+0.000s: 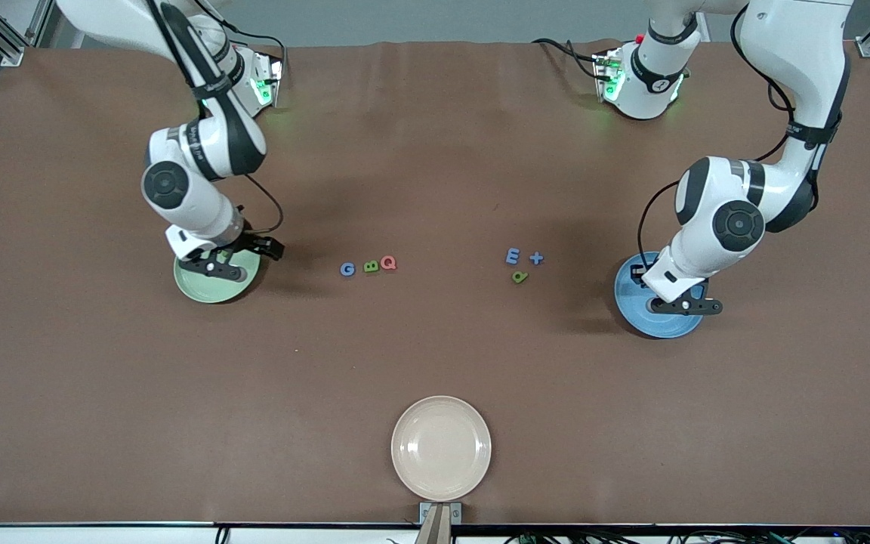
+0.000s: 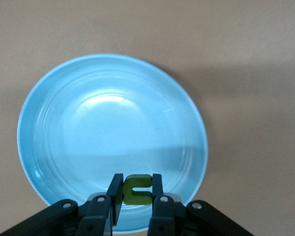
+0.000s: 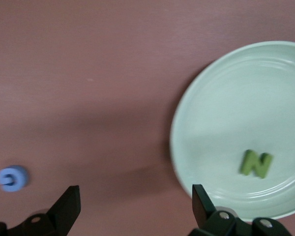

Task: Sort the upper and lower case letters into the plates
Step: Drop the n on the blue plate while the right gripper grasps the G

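My left gripper (image 1: 686, 306) (image 2: 137, 183) hangs over the blue plate (image 1: 658, 321) (image 2: 88, 128), shut on a green letter u (image 2: 137, 191). The plate's visible surface holds nothing. My right gripper (image 1: 220, 268) (image 3: 135, 196) stands open and empty over the rim of the pale green plate (image 1: 208, 291) (image 3: 226, 123). A green N (image 3: 256, 163) lies in that plate. On the table between the plates lie a blue G (image 1: 347, 269) (image 3: 12, 178), green B (image 1: 371, 266) and red Q (image 1: 388, 262) in a row. Toward the blue plate lie a blue E (image 1: 512, 256), blue plus-like t (image 1: 536, 258) and green a (image 1: 519, 276).
A cream-beige plate (image 1: 441, 448) sits nearest the front camera at the table's middle edge. Brown tabletop spreads round the plates and letters. The arms' bases and cables stand along the table edge farthest from the front camera.
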Motion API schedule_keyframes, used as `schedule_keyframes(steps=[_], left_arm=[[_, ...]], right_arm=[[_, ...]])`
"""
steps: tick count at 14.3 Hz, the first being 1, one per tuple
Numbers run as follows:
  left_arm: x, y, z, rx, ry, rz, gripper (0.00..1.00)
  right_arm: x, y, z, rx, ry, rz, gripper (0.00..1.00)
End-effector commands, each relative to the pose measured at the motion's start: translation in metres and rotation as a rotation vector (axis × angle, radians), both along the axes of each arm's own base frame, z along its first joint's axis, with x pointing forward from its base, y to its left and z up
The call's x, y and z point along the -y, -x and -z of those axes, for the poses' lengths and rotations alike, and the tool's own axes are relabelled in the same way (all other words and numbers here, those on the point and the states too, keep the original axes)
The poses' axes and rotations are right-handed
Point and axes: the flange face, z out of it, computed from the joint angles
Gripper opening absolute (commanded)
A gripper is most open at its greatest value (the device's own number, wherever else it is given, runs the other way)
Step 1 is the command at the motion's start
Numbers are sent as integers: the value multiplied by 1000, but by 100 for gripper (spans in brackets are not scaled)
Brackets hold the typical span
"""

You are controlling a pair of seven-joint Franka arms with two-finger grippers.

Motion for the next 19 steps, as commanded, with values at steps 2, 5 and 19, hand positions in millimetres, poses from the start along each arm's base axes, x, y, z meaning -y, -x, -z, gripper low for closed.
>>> schedule_keyframes(steps=[2, 5, 19], left_arm=[[-11, 18, 18, -19, -10, 19, 2], [-31, 22, 28, -37, -54, 54, 3], [-43, 5, 26, 33, -20, 257, 66]], right_arm=[[-61, -3, 10, 5, 5, 58, 85], [-100, 6, 31, 40, -13, 90, 72], [-155, 6, 72, 43, -5, 116, 66]])
